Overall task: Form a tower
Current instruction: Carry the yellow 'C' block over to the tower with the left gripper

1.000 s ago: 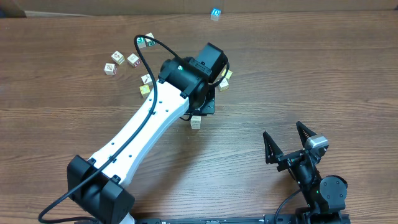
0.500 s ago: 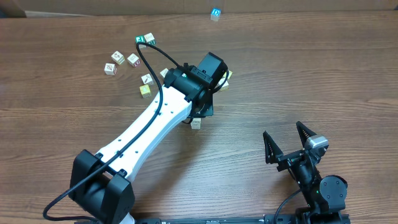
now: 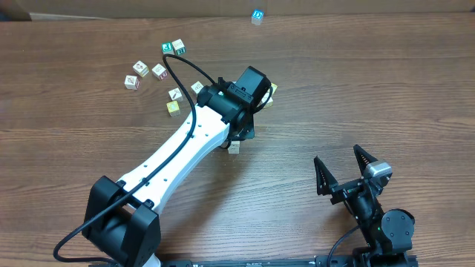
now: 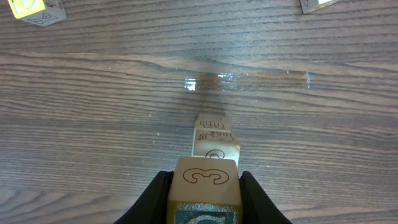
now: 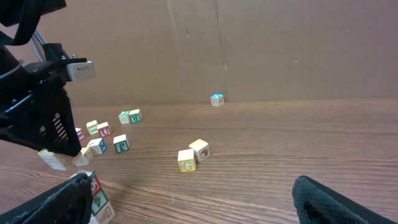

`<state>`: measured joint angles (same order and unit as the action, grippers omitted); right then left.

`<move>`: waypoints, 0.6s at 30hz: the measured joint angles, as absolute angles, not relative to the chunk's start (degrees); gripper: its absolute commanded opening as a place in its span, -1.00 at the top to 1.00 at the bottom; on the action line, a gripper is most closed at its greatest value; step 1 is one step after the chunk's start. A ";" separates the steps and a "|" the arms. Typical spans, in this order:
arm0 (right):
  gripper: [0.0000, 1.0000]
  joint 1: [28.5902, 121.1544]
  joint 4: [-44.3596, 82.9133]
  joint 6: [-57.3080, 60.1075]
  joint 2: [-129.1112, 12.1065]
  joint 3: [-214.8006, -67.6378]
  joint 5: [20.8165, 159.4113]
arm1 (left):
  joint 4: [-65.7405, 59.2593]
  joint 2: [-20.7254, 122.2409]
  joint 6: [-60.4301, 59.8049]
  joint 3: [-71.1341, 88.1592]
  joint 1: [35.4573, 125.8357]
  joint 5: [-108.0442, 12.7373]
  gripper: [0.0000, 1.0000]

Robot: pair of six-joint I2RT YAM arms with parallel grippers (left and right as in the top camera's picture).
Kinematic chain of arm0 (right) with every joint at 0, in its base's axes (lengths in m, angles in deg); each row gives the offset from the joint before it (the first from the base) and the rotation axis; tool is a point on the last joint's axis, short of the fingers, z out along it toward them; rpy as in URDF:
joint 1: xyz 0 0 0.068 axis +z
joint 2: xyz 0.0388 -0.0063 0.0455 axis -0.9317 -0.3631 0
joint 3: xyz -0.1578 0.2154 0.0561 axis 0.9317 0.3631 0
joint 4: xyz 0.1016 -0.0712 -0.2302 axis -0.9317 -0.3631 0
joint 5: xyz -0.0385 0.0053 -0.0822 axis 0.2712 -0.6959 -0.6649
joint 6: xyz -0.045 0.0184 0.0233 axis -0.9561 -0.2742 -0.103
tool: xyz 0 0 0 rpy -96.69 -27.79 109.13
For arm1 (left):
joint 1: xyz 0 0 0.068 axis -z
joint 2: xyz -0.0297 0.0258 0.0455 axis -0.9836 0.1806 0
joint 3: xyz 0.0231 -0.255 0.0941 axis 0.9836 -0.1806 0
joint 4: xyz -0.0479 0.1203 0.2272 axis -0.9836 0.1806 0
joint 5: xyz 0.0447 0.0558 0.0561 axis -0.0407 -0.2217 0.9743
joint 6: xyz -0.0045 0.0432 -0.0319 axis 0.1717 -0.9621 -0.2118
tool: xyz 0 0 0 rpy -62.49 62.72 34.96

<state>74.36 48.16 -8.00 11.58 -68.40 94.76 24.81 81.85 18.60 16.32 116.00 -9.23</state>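
Brown wood-grain table (image 3: 356, 81) fills the views, and a cardboard wall (image 5: 249, 50) stands behind it in the right wrist view.

At the bottom centre of the left wrist view, the left gripper (image 4: 205, 186) is clenched on a wooden cube (image 4: 207, 175) bearing a 3, with one black finger against each side. Just above that cube in the frame, and partly overlapped by it, is the top of the tower (image 4: 214, 142). It shows a pale cube with red marks along its far edge and a ring on its near face. Whether the held cube touches it cannot be told.

From overhead, the tower appears as a pale block just below the dark wrist at the centre of the frame. In the right wrist view it sits at lower left, a red-marked cube over a pale one, beside the near finger.

A yellow-ringed cube (image 4: 31, 7) lies at the upper left corner of the left wrist view, and another cube is cut off at the upper right.

Overhead, the white left arm (image 3: 178, 148) slants from the lower left to the centre, with a black cable (image 3: 178, 74) looping over it. Loose cubes (image 3: 159, 71) are scattered to the upper left of the wrist, and two more lie just right of it. A blue-topped cube (image 3: 257, 15) sits alone at the top edge.

At lower right, well apart from all the cubes, the right gripper (image 3: 338, 159) has its jaws spread wide with nothing between them.
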 measured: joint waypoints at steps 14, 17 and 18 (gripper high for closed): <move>-1.00 74.36 48.16 -8.04 11.58 -68.40 94.78 | 22.47 82.79 18.65 14.81 116.39 -9.03 0.49; -1.00 74.36 48.18 -8.00 11.58 -68.40 94.76 | 22.32 82.96 18.65 14.81 116.39 -9.08 0.48; -1.00 74.36 48.16 -8.00 11.58 -68.40 94.76 | 22.30 82.99 18.65 14.81 116.39 -9.10 0.48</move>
<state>74.36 48.16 -8.00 11.58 -68.40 94.76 22.30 82.99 18.65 14.81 116.39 -9.10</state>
